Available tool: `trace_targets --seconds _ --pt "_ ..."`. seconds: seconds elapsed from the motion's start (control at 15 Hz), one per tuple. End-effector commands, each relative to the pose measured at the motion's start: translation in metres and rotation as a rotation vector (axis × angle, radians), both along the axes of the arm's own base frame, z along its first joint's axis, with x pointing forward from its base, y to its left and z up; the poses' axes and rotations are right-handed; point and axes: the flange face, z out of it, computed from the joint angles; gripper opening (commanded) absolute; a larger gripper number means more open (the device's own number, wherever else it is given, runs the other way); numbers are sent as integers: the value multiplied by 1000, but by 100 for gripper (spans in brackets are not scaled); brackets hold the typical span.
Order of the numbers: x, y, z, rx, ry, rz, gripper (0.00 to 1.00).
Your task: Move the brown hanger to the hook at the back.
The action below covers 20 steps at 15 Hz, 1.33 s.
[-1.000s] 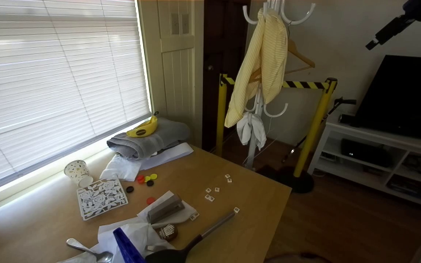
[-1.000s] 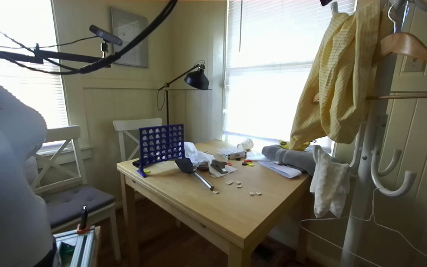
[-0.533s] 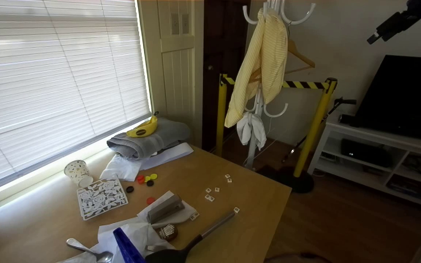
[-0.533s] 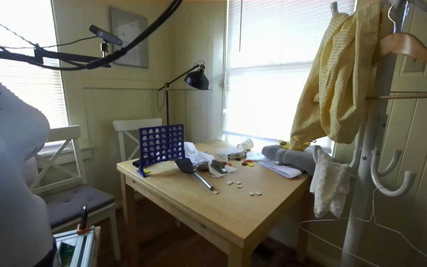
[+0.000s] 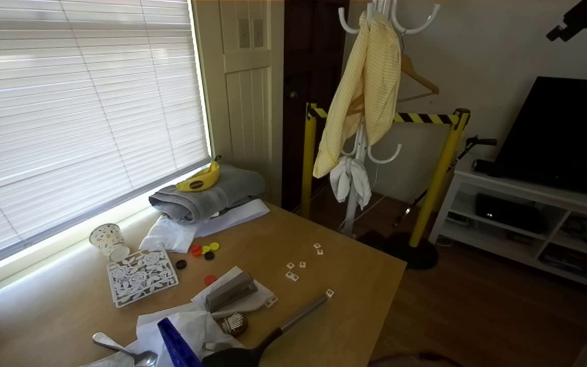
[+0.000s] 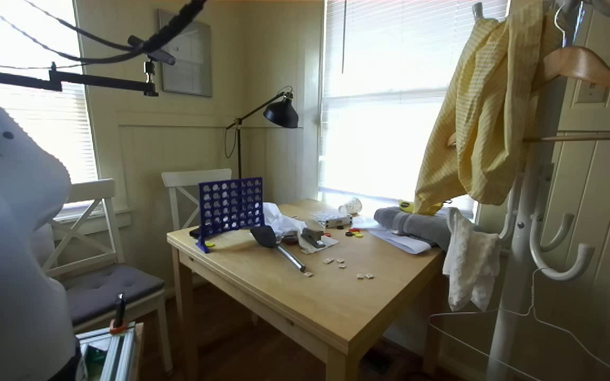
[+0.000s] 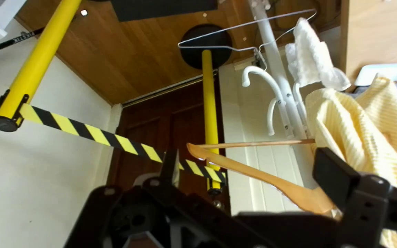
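"On the rack (image 5: 350, 219), where was the brown hanger (image 6: 583, 63)?"

"It hung from an upper hook (image 5: 416, 32), partly covered by the yellow garment (image 5: 382, 66) in both exterior views."

"And the pincer (image 7: 248, 164)?"

"It was released, its fingers (image 7: 334, 174) standing wide apart in the wrist view, and the brown hanger showed beyond them. In an exterior view the pincer appeared at the upper right, well apart from the rack."

"What hung lower?"

"A white cloth (image 5: 349, 181) and a wire hanger (image 7: 246, 49) did, each from a lower hook (image 5: 386, 160)."

"What stood behind?"

"Two yellow posts (image 5: 438, 183) did, a striped belt (image 5: 423, 118) stretched between them."

"What lay on the tabletop (image 5: 359, 285)?"

"A towel (image 5: 227, 186) near the window (image 5: 84, 127) with a yellow pouch (image 5: 199, 181) on top, a tipped cup (image 5: 106, 239) just beside a white trivet (image 5: 143, 275), and a stapler (image 5: 231, 292) on paper (image 5: 257, 302). A spatula (image 5: 269, 340) lay there too, one small tile (image 5: 329, 293) just beside its handle's end, and a blue grid (image 6: 231, 205) stood upright."
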Motion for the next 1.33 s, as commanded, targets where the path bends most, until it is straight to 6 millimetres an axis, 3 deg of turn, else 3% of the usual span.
trace_targets --seconds 0.0,0.13,0.2,0.67,0.87,1.27 --pt "10 -23 18 -22 117 164 100" --pt "18 -32 25 -74 149 194 100" --pt "0 -25 15 -38 115 158 100" --pt "5 -28 12 -56 137 157 100" --pt "22 -34 11 -66 79 321 100" --pt "94 -33 -2 -111 18 568 100"
